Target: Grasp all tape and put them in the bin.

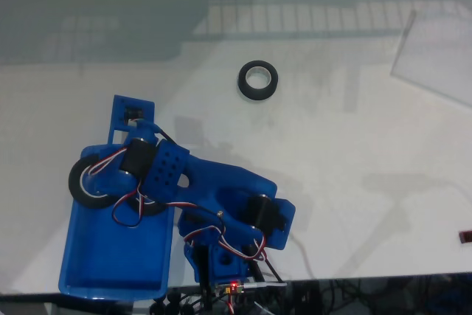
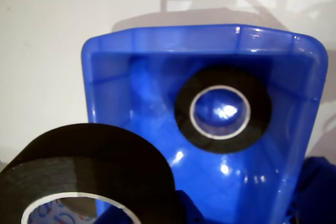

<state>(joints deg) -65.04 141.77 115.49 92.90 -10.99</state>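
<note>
White worktop (image 1: 354, 167), one tape roll (image 1: 258, 80) lying alone; another (image 2: 223, 109) inside bin (image 2: 115, 77); third roll (image 2: 89, 171) near camera (jaws' state unclear).

White glossy table (image 1: 346, 182), reflections across the far part. On it: blue bin (image 1: 110, 256) near the front-left edge in the fixed view, one black tape roll (image 1: 258, 80) lying flat well apart, arm base (image 1: 221, 256) beside the bin.

Claw (image 1: 99, 182) clamped, arm folded leftward
</note>
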